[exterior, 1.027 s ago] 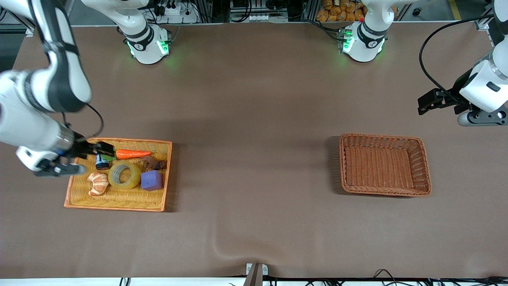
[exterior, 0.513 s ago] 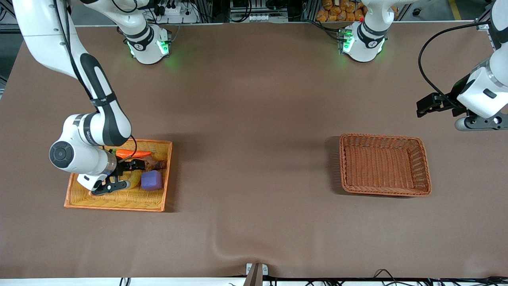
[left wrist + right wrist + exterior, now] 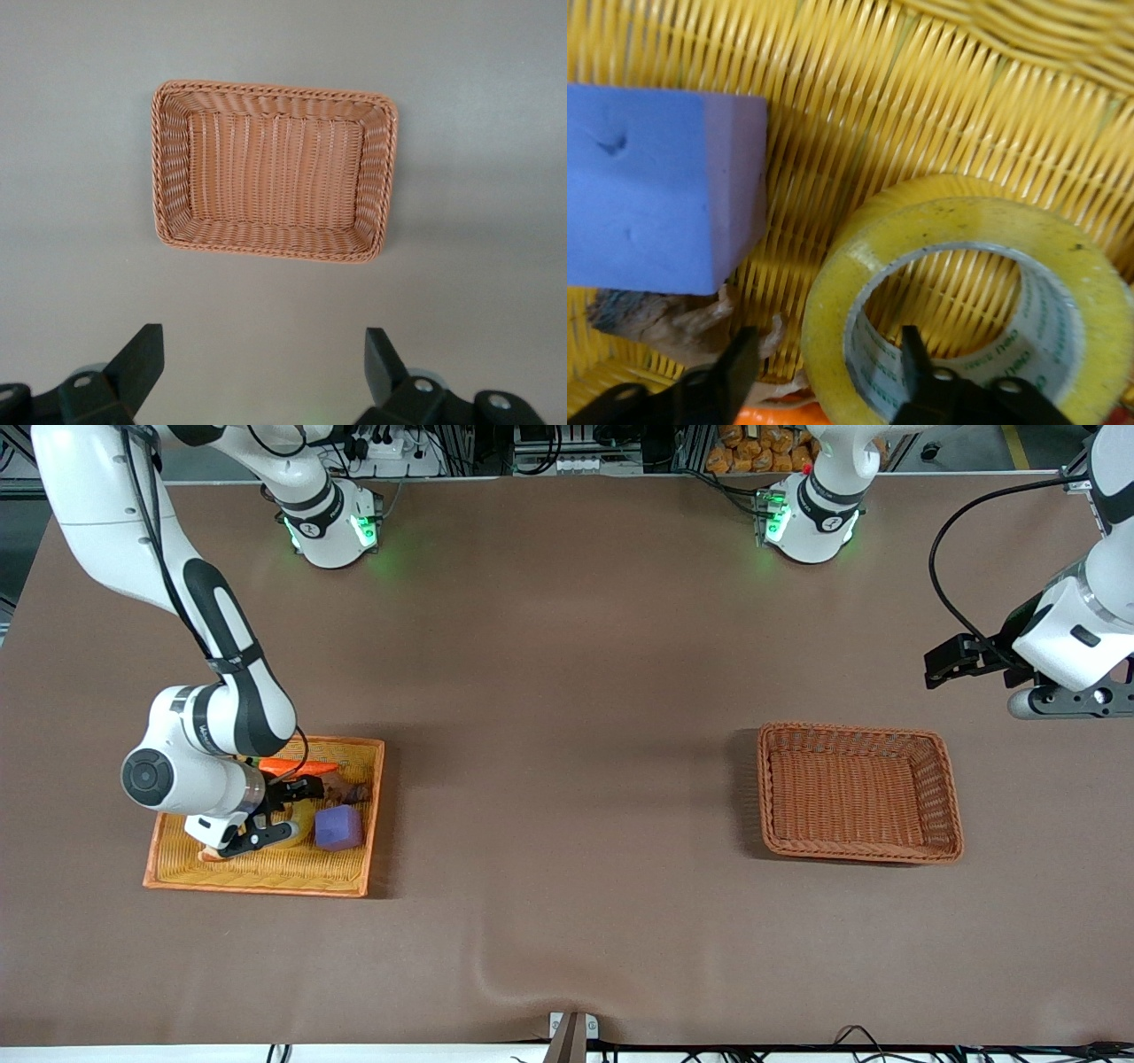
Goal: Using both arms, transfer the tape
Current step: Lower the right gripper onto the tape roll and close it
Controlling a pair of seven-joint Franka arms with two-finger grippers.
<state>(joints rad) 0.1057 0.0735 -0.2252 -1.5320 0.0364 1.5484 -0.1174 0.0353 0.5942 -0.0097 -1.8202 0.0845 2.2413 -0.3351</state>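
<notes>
Right gripper (image 3: pixel 282 804) is down inside the yellow tray (image 3: pixel 354 877), which sits near the table edge at the right arm's end, somewhat toward the front-camera edge. Its fingers are spread and straddle the wall of the tape (image 3: pixel 966 301): in the right wrist view one fingertip (image 3: pixel 914 354) stands inside the ring's hollow against the grey core and the other sits outside the yellow rim, with the roll's wall between them and not yet pinched as far as can be seen. The tape lies flat on the tray's weave, its hole facing up, so the coming move turns on closing across that wall and lifting straight up. Room is tight: the purple cube (image 3: pixel 338 827) lies just beside the roll, a brownish scrap (image 3: pixel 664 319) lies near the outer finger, and the carrot (image 3: pixel 297 767) lies along the tray rim farther from the front camera. In the front view the wrist hides most of the roll; only a yellow sliver shows. Once clear of the tray rim, the wide bare middle of the table offers free room for a handover. Left gripper (image 3: pixel 264 354), fingers wide apart and holding nothing, waits in the air near the table edge at the left arm's end, by the brown basket (image 3: pixel 946 797), which holds nothing.
</notes>
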